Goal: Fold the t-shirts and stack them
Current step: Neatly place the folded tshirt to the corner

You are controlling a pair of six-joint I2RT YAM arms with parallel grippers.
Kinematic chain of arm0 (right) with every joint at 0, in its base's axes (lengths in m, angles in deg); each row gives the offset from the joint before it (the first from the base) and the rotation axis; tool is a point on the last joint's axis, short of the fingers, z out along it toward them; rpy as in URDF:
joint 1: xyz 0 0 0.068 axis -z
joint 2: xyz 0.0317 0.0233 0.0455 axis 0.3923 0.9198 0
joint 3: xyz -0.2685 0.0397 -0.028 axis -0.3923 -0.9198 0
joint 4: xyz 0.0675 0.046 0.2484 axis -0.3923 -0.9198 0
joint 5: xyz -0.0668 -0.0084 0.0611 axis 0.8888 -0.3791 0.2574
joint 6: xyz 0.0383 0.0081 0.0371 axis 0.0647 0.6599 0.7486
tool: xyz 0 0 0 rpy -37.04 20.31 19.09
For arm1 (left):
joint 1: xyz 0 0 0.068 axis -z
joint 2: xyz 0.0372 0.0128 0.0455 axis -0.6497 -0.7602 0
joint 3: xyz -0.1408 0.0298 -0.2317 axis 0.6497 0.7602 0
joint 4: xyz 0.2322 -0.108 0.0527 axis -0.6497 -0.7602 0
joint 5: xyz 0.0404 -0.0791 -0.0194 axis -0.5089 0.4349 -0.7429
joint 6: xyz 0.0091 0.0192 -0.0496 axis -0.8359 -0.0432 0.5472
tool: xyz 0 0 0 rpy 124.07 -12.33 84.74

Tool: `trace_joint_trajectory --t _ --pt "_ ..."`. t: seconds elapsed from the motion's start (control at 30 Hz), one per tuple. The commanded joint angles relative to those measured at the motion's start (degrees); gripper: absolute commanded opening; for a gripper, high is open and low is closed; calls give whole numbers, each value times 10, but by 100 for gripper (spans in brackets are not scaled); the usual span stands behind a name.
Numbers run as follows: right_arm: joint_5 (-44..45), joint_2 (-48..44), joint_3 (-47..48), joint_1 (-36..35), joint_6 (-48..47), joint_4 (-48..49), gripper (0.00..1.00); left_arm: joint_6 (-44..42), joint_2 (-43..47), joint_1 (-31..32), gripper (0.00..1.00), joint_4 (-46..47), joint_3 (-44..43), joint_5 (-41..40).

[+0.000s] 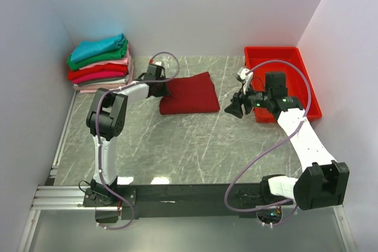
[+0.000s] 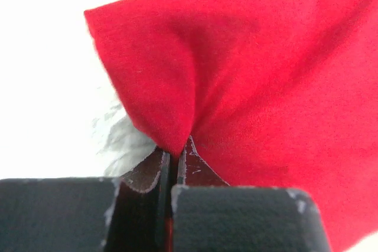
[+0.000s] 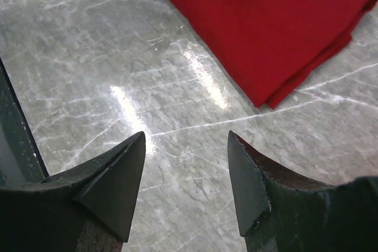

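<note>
The folded dark red t-shirt (image 1: 192,94) lies mid-frame on the counter (image 1: 177,146). The left gripper (image 1: 160,90) has its jaws closed on the shirt's left edge, probably to carry it to the stack (image 1: 99,63) at upper left. The left wrist view shows the pinched cloth. The right gripper (image 1: 234,109) hovers with jaws apart, empty.

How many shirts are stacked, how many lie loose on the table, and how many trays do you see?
Folded t-shirts in the stack: 8, as far as the layers can be told apart
Dark red t-shirt on the table, its edge pinched by the left gripper: 1
Red tray: 1
Total: 10 (9 shirts, 1 tray)
</note>
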Motion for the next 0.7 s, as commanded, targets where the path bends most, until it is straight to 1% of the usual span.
trace_joint_trajectory --t 0.0,0.03,0.07,0.2,0.37,0.6,0.67 --pt "-27 -14 -5 17 0 0 64 -127 63 67 0 -54 18 -243" --pt "-29 -13 -5 20 0 -1 64 -152 71 77 1 -58 18 -281" --pt "-30 -13 -4 20 1 -1 64 -163 83 85 0 -64 16 -347" --pt "-31 -17 -6 25 1 -2 64 -191 92 97 0 -84 9 -435" --pt "-31 -17 -7 32 2 2 64 -219 114 105 0 -93 3 -472" --pt "-31 -13 -6 35 0 0 64 -255 165 111 0 -101 -27 -482" --pt "-29 -14 -7 36 0 4 64 -271 178 112 0 -96 -37 -501"
